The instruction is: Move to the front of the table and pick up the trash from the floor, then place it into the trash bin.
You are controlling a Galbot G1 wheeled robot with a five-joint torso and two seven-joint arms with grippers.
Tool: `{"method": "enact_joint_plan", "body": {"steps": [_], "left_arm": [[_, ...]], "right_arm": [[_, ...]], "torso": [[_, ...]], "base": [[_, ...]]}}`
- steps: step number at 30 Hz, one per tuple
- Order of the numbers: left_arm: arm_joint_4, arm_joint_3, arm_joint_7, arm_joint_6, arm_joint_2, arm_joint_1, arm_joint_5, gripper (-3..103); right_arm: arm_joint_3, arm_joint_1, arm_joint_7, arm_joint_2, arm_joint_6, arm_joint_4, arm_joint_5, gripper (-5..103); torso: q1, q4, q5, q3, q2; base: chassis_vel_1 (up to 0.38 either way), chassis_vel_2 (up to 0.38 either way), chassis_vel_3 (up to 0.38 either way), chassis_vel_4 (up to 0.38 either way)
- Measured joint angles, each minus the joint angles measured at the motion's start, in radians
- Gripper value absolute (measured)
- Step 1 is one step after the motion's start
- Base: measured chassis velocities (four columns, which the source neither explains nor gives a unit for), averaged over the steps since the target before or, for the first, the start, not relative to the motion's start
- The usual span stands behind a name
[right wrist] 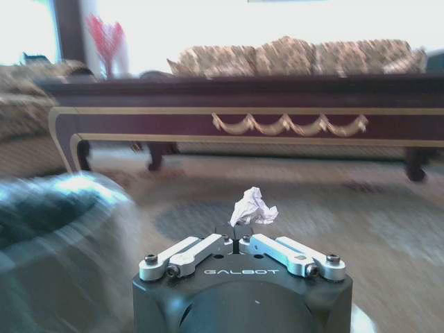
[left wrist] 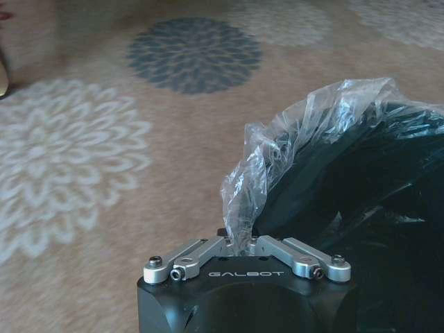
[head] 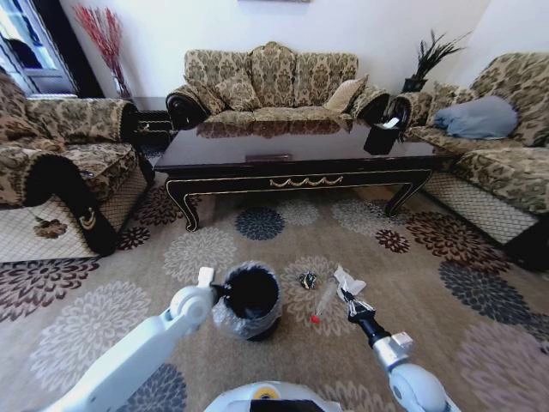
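The black trash bin (head: 250, 300) with a clear bag liner stands on the patterned floor (head: 412, 309) in front of the dark table (head: 292, 150). My left gripper (head: 216, 289) is shut on the bin's left rim; in the left wrist view the gripper (left wrist: 237, 241) pinches the liner (left wrist: 305, 139) at the rim. My right gripper (head: 347, 294) is shut on a crumpled white tissue (head: 348, 279), held well above the carpet to the right of the bin; in the right wrist view the tissue (right wrist: 253, 207) sticks out of the gripper (right wrist: 238, 240). A clear bottle (head: 324, 302) with a red cap and a dark wrapper (head: 307, 280) lie between bin and tissue.
Patterned sofas stand behind the table (head: 270, 81), on the left (head: 60, 163) and on the right (head: 506, 146). A black tissue box (head: 382, 137) sits on the table's right end. Open carpet stretches between the table's front rail (right wrist: 277, 125) and the bin (right wrist: 48, 229).
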Motion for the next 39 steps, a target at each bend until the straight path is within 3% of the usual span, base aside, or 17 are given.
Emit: {"method": "enact_joint_plan", "body": {"steps": [4,15,35,39], "left_arm": [[0.026,0.088,-0.017,0.000,-0.025,-0.071,-0.025,3],[0.036,0.211,-0.078,0.000,-0.099,-0.163,-0.086,3],[0.019,0.260,-0.109,0.000,-0.128,-0.178,-0.103,3],[0.019,0.261,-0.111,0.000,-0.128,-0.171,-0.101,3]], "right_arm": [[-0.013,-0.022,0.008,-0.003,-0.017,0.090,-0.005,0],[-0.053,-0.046,0.010,-0.031,-0.048,0.209,-0.017,0],[-0.086,-0.114,-0.022,-0.025,-0.027,0.198,-0.171,0],[-0.087,-0.135,-0.057,-0.018,-0.016,0.197,-0.205,-3]], "torso": [[0.000,0.0003,-0.0003,0.000,0.000],[0.000,0.0004,-0.0003,0.000,0.000],[0.000,0.0004,-0.0003,0.000,0.000],[0.000,0.0004,-0.0004,0.000,0.000]], "base": [[0.000,0.000,0.000,0.000],[0.000,0.000,0.000,0.000],[0.000,0.000,0.000,0.000],[0.000,0.000,0.000,0.000]]}}
